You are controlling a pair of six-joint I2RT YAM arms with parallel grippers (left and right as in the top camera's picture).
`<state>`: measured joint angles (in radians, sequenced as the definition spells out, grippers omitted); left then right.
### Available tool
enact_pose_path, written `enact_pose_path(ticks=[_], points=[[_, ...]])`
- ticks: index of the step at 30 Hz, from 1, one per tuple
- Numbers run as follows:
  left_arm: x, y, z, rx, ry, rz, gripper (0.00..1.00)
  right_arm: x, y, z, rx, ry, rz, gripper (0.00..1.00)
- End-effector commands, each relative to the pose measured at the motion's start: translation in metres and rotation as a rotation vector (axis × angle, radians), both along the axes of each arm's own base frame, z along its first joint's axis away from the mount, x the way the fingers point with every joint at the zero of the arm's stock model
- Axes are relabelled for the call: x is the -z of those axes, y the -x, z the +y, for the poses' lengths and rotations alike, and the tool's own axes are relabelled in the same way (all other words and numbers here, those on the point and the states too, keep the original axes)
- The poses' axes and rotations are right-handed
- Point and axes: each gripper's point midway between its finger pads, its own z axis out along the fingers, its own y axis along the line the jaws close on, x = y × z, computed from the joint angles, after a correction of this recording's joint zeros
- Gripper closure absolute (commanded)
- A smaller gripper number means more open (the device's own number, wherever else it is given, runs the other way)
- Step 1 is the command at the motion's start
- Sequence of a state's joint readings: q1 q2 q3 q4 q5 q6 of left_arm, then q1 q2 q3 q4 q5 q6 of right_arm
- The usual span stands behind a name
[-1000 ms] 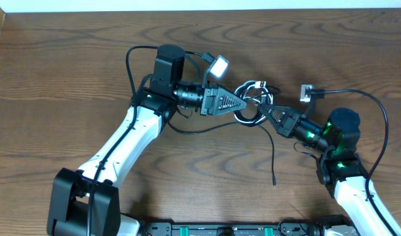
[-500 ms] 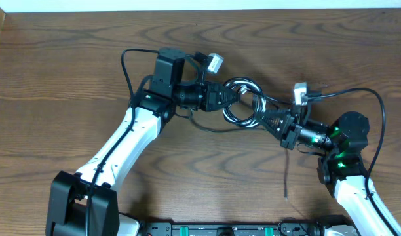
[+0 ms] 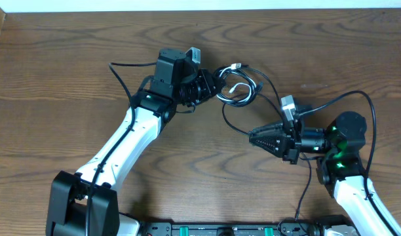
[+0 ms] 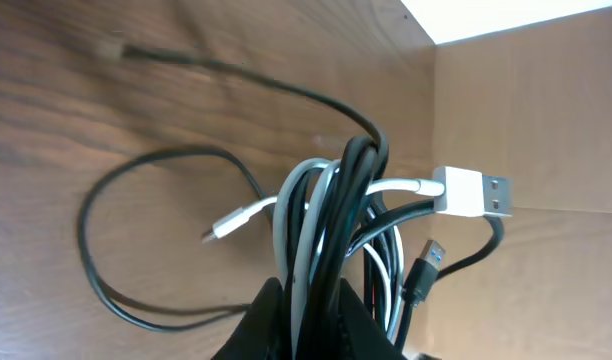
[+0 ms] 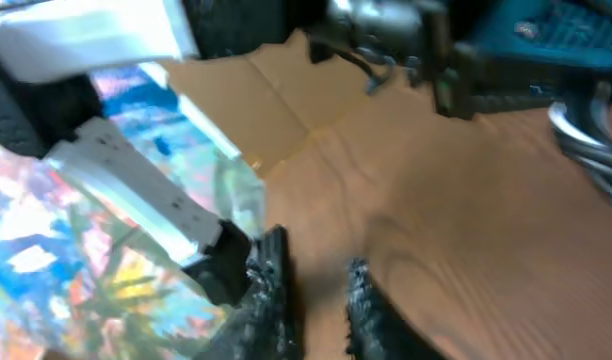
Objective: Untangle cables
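The cables (image 3: 240, 88) form a tangled bundle of black and white loops near the back middle of the table. My left gripper (image 3: 217, 90) is shut on that bundle (image 4: 336, 210), with several strands pinched between its fingertips (image 4: 311, 300). A white USB plug (image 4: 473, 192) and a black plug (image 4: 426, 270) stick out of the bundle. One black strand (image 3: 233, 121) trails from the bundle toward my right gripper (image 3: 254, 137), which points left. In the right wrist view that gripper (image 5: 316, 295) is open, with only bare wood in the gap.
A thin black cord (image 3: 304, 190) runs from beside the right arm to the table's front edge. Thick black arm wires (image 3: 364, 98) arch over the right arm and loop (image 3: 122, 69) behind the left arm. A black rail (image 3: 220, 229) lines the front edge.
My right gripper let go of the tangle, opened, and pulled back toward the front, turning to point left. My left gripper carried the bundle toward the back of the table.
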<state>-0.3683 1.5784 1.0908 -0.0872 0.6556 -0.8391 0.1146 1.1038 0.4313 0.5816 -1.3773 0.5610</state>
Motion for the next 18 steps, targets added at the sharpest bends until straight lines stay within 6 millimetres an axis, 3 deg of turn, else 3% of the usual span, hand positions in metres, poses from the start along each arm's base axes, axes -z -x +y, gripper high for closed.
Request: enact_pose_path(ticks=[1,4,8,15,18], points=[[-0.02,0.004,-0.007,0.067,0.06,-0.025,0.89,0.014,-0.032,-0.006,0.198,0.048,0.032,0.72],[-0.02,0.006,-0.008,0.117,0.032,-0.087,0.89,0.035,-0.058,-0.018,0.384,0.083,0.217,0.63],[-0.02,0.006,-0.008,0.124,0.024,-0.098,0.89,0.04,-0.072,-0.026,0.497,0.045,0.389,0.44],[-0.021,0.009,-0.009,0.147,0.027,-0.111,0.92,0.045,-0.087,-0.038,0.632,-0.067,0.692,0.41],[-0.022,0.009,-0.01,0.149,0.03,-0.113,0.92,0.053,-0.085,-0.038,0.649,-0.104,0.859,0.45]])
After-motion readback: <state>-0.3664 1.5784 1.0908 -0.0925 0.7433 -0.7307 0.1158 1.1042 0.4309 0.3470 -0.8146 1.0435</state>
